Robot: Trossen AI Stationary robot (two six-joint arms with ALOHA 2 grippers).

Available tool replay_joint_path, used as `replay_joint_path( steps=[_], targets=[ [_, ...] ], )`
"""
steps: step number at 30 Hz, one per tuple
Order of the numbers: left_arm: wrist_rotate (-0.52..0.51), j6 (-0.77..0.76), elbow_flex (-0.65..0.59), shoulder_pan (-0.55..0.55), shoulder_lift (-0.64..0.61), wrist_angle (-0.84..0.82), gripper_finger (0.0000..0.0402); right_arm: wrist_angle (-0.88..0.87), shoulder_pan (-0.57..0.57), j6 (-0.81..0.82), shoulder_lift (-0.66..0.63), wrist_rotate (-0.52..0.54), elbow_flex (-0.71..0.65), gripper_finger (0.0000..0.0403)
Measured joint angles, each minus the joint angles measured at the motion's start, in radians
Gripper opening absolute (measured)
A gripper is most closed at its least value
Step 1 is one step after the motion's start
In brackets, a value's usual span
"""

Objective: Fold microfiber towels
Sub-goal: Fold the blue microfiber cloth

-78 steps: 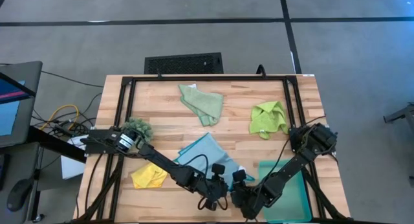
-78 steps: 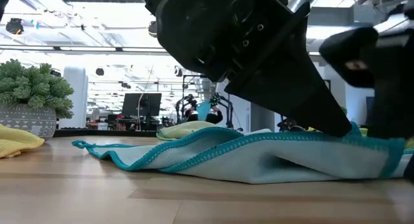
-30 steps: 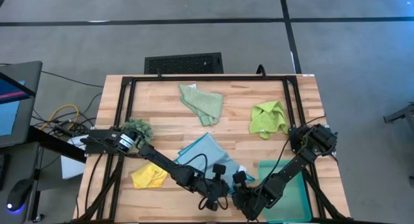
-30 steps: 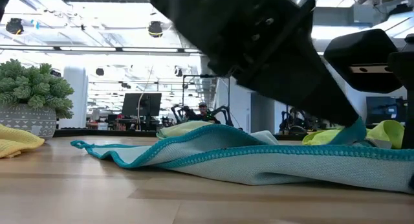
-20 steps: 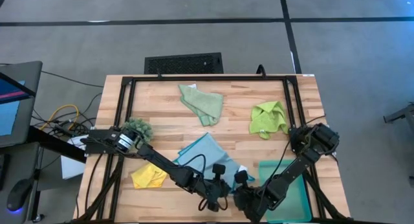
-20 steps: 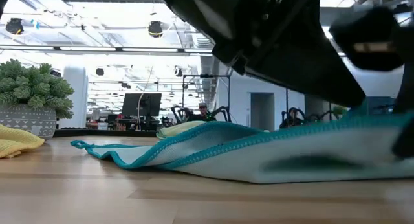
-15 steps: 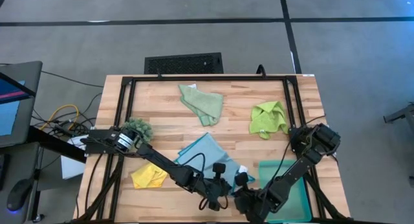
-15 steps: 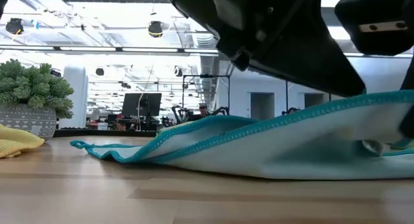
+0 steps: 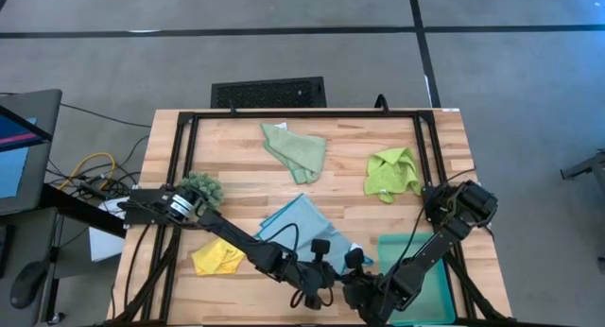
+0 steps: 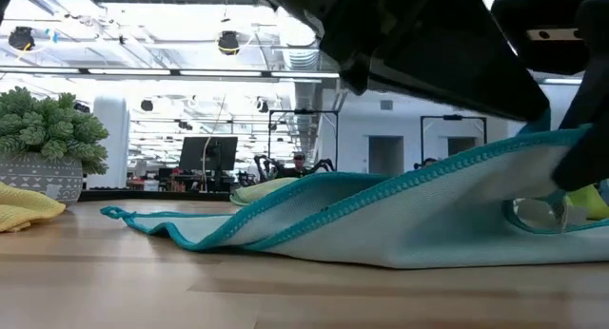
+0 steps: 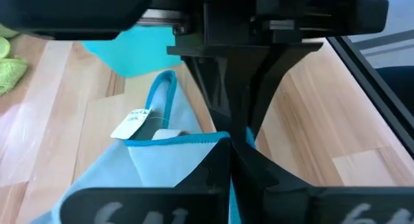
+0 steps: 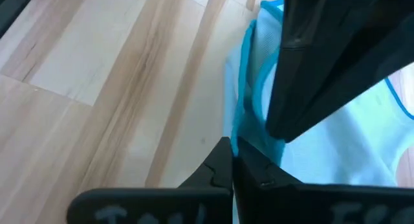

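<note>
Low view: light blue towel (image 10: 381, 224), teal-stitched edge lifted, pinched by both arms' clenched jaws.

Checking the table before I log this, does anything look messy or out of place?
Three towels lie crumpled and unfolded: the sage one, the lime one and the yellow one. The blue towel is half lifted, pinched by the left pincer and right pincer.

No text can be read — the small white tag (image 11: 131, 123) on the light blue towel (image 11: 168, 160) shows nothing legible.
</note>
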Motion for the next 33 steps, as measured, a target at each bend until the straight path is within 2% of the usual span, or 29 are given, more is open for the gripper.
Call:
replay_joint_path(
  steps=[6,24,28,33],
  targets=[
    [-0.003,-0.003,0.071,-0.02,-0.007,-0.137,0.0,-0.002,0.0,0.0,0.0,0.003,0.0,0.0015],
    [-0.006,-0.012,0.075,-0.026,-0.007,-0.146,0.0,0.008,0.0,-0.021,0.0,0.005,0.063,0.0026],
    [-0.006,-0.012,0.075,-0.026,-0.007,-0.146,0.0,0.005,0.0,0.0,0.0,0.002,0.063,0.0041],
    [-0.006,-0.022,0.075,-0.026,-0.007,-0.162,0.0,-0.011,0.007,0.027,0.0,-0.022,0.063,0.0083]
  ],
)
